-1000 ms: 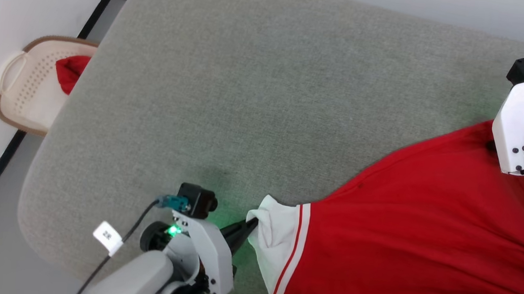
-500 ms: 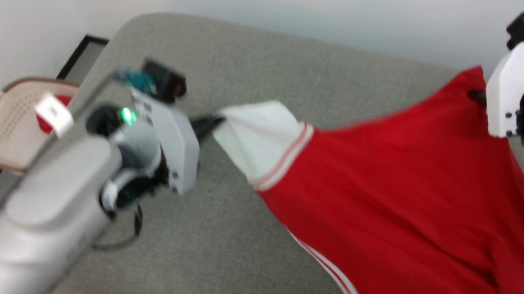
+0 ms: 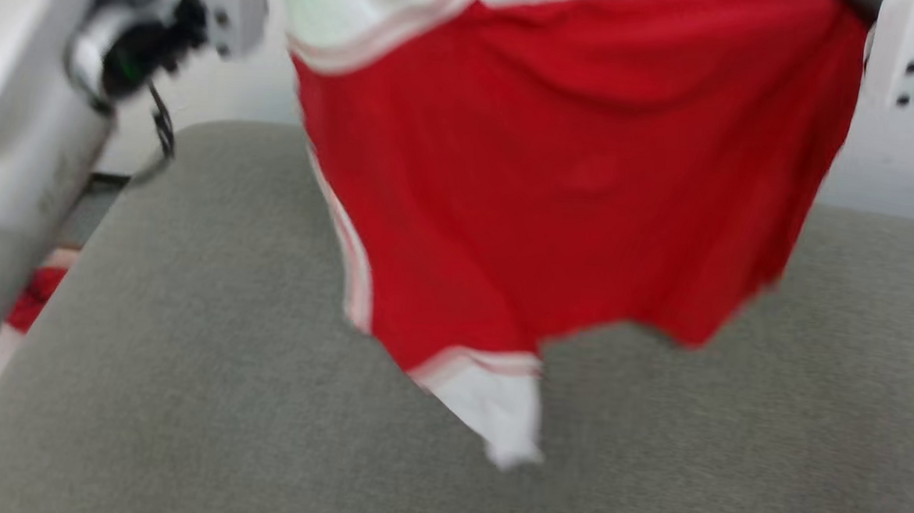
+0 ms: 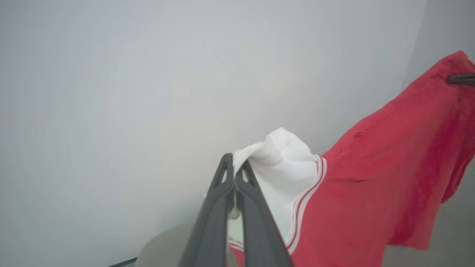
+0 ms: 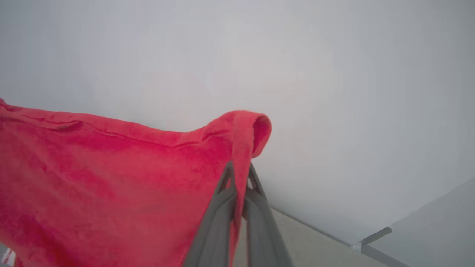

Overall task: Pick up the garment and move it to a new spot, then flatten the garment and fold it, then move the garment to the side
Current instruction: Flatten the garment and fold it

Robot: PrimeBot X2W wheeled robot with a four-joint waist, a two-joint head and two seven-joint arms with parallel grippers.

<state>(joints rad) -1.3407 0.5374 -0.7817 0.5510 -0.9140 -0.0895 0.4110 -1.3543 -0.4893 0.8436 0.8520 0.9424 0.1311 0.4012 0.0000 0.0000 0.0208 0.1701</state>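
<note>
1. At the left of the head view stands the pale left forearm [image 3: 9,147]. Beyond the left edge of the grey fabric-covered surface [image 3: 183,398], a small red cloth [image 3: 32,301] lies lower down, too blurred to detail.
2. The left wrist view gives the grip that the head view cuts off at its top. The left gripper [image 4: 233,168] has its two dark fingers pressed together on the bunched edge of the upper white sleeve [image 4: 285,167], with a plain pale wall [image 4: 111,92] behind.
3. The garment [image 3: 571,176] is a bright red shirt hanging in the air between the two grippers, above the grey surface.
   - Its top edge runs nearly straight from one grip to the other.
   - Red-and-white striped trim marks the seam where the upper sleeve meets the body, and more runs down the left side.
   - The lower white sleeve [image 3: 496,415] dangles at the lowest point. I cannot tell whether its tip touches the surface.
   - The whole shirt is smeared by motion blur.
4. The right wrist view gives the other grip. The right gripper [image 5: 240,170] has its jaws closed on a red corner, and the fabric folds over above the fingertips.
5. A second ago the shirt lay spread on the surface with both grippers low at its edges. Half a second ago it was partly raised, and now its body hangs free. The head camera has also tilted, so the surface's shift in the picture is not its own.
</note>
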